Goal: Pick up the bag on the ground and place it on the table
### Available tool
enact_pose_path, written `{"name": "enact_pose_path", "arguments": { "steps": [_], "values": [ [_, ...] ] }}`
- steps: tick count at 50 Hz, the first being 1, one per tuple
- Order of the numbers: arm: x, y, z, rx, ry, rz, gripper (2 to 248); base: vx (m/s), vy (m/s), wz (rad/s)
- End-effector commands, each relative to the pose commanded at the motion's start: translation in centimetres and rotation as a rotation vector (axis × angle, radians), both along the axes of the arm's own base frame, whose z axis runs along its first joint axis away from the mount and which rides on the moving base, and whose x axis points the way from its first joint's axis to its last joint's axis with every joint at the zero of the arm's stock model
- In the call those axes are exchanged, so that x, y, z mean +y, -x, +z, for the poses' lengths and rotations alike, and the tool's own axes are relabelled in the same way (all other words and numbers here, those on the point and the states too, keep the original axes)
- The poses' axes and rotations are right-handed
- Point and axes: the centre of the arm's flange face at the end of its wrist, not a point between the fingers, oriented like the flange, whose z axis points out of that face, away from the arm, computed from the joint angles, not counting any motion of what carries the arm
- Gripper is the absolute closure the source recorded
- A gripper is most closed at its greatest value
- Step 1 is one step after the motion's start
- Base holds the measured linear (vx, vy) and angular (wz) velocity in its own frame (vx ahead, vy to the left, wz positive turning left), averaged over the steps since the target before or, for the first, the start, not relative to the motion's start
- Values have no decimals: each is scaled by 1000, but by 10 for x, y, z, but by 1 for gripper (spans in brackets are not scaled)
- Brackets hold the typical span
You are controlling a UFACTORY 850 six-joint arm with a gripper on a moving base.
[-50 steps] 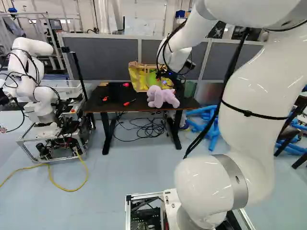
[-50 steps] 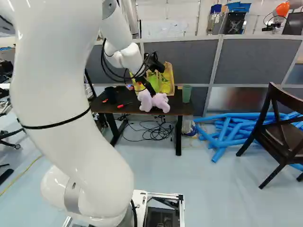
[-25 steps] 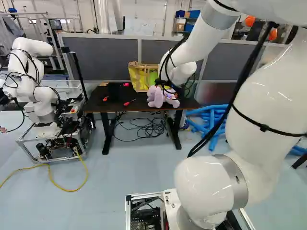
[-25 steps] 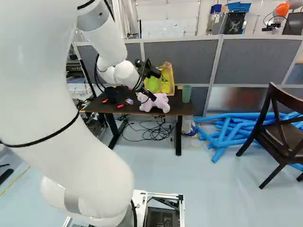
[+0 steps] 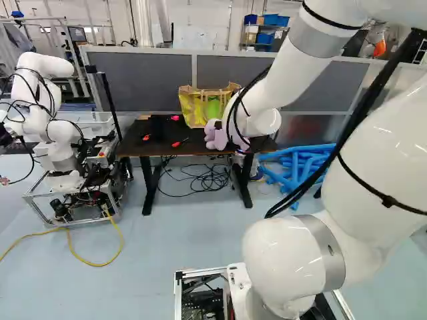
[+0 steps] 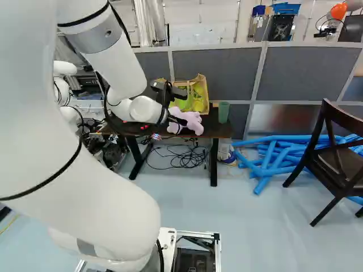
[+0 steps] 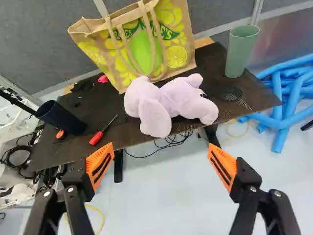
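In the right base view my gripper (image 6: 179, 120) is partly hidden by wrist and cables, in front of the table. The wrist view shows the gripper (image 7: 160, 164) open, nothing between its orange pads (image 7: 99, 166). Ahead of it, the yellow and green bag (image 7: 142, 44) with tan handles stands upright at the back of the dark table (image 7: 232, 110). Its handles hang down its front, untouched by the gripper. The bag (image 5: 200, 107) also shows in the left base view, partly behind a lilac plush toy (image 5: 214, 135) lying on the table.
A green cup (image 7: 240, 51), a black cup (image 7: 59, 117) and a red screwdriver (image 7: 98, 137) are on the table. Blue tubes (image 6: 269, 158) lie right of it; a dark chair (image 6: 334, 161) stands farther right. Another robot (image 5: 57, 133) stands left. Cables (image 5: 207, 179) lie under the table.
My arm has drawn back from the bag and lower, its wrist shifting right in the left base view and left in the right one. The bag and toy stay put, and the base has not moved.
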Motion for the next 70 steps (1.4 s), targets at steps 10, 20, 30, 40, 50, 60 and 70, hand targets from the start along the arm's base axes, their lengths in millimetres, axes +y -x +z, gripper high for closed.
{"name": "enact_pose_path", "arguments": {
  "steps": [10, 20, 30, 40, 50, 60, 70],
  "values": [
    [1, 23, -11, -49, 53, 33, 3, 0, 0, 0],
    [2, 44, -22, -93, 101, 60, 3, 0, 0, 0],
    [3, 61, -30, -130, 142, 82, 3, 0, 0, 0],
    [3, 77, -37, -161, 177, 98, 3, 0, 0, 0],
    [3, 89, -43, -185, 205, 111, 3, 0, 0, 0],
    [4, 98, -47, -203, 226, 119, 3, 0, 0, 0],
    [4, 104, -49, -216, 240, 125, 3, 0, 0, 0]
  ]
}}
